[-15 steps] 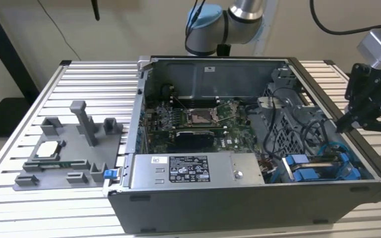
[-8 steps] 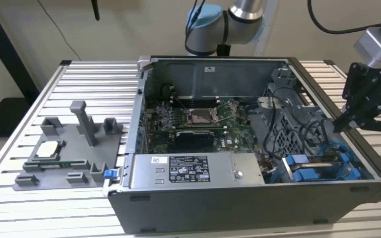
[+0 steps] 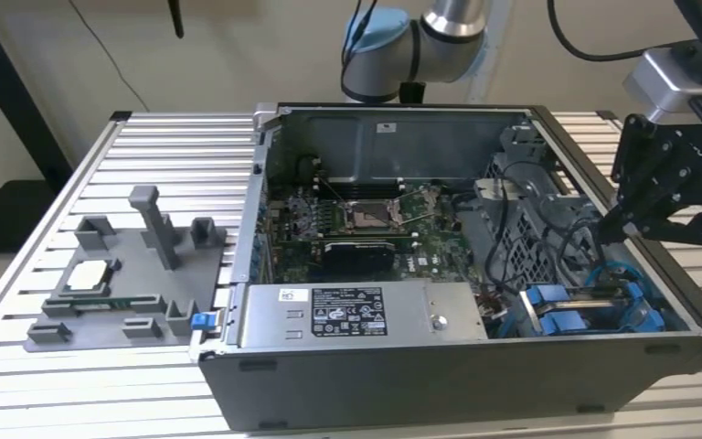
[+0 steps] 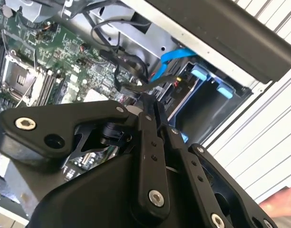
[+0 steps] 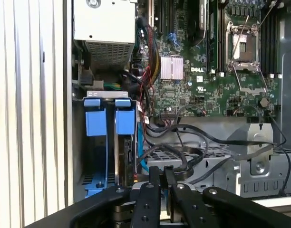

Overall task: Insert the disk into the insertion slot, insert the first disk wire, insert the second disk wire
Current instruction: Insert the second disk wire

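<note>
- Exterior view: the end effector (image 3: 629, 229) hung over the open computer case (image 3: 449, 366), at its edge on the exterior view's right. Just below it, the insertion slot (image 3: 595, 306) with blue fittings sat in the case's corner.
- Second wrist view: the fingertips (image 4: 152, 111) were pressed together, narrow, apparently pinching a dark cable (image 4: 136, 88). That cable looked soft and light, best taken near its plug.
- First wrist view: the disk (image 5: 128, 156) appeared seated on edge in the slot, to the left of the closed fingers; stiff, fairly heavy, fragile.
</note>
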`<state>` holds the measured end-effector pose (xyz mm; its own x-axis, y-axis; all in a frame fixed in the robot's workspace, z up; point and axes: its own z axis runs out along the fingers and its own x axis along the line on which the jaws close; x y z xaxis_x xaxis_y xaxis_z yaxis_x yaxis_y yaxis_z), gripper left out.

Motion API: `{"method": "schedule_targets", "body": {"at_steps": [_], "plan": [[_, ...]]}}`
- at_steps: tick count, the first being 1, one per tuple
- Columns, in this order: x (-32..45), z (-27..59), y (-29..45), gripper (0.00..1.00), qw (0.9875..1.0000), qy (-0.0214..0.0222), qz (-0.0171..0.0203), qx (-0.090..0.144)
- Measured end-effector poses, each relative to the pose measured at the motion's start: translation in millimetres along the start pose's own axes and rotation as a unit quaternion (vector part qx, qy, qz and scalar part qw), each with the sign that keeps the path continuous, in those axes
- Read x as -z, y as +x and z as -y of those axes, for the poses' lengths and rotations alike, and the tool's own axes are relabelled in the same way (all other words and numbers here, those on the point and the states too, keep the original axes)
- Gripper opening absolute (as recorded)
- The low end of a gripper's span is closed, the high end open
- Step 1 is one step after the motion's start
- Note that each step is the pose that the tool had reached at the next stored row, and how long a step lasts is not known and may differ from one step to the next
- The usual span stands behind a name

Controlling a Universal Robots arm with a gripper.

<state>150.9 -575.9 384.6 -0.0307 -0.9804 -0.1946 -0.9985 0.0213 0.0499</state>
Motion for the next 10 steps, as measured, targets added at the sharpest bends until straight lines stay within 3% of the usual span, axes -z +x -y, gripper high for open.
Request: {"method": "schedule_targets", "body": {"at_steps": [3,5,10], "plan": [[-0.3,-8.6,0.6,0.0,1.0,0.0001,-0.0001,0.0],[-0.7,-13.9,0.8,0.0,1.0,0.0003,-0.0021,0.0],[-3.1,-21.4,1.4,0.0,0.9999,0.0014,-0.0154,0.0]]}}
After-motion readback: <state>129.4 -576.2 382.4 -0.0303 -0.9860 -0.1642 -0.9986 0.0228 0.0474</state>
